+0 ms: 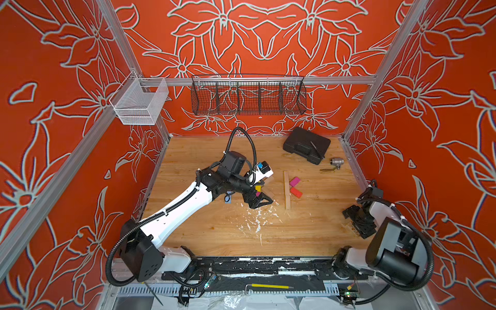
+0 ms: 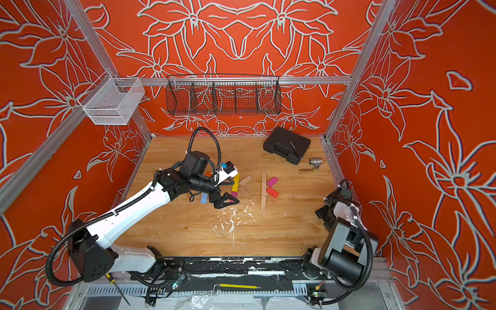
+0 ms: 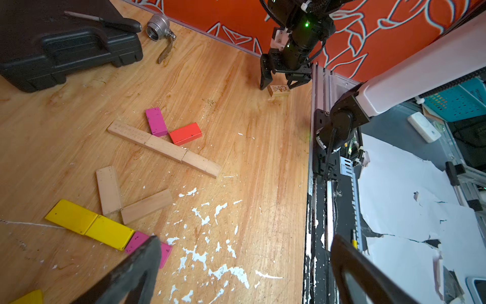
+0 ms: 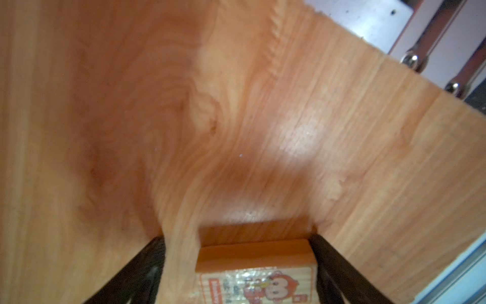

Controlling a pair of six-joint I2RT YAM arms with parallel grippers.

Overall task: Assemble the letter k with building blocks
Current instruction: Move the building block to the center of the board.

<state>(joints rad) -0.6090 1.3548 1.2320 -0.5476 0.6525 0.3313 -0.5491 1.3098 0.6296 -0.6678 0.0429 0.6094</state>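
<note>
Fingers of left gripper spread wide, holding nothing. Right gripper parted around the printed block, touching one end, a gap at the opposite finger (no clamp yet). Probably near the finish. Beyond the left fingertips, already readable as K: wood spine with magenta block and red block as arms. Likewise yellow spine, just beside one tip. Remaining, seemingly: placing the printed piece. Lies crosswise between the right fingers, long axis running finger to finger.
</note>
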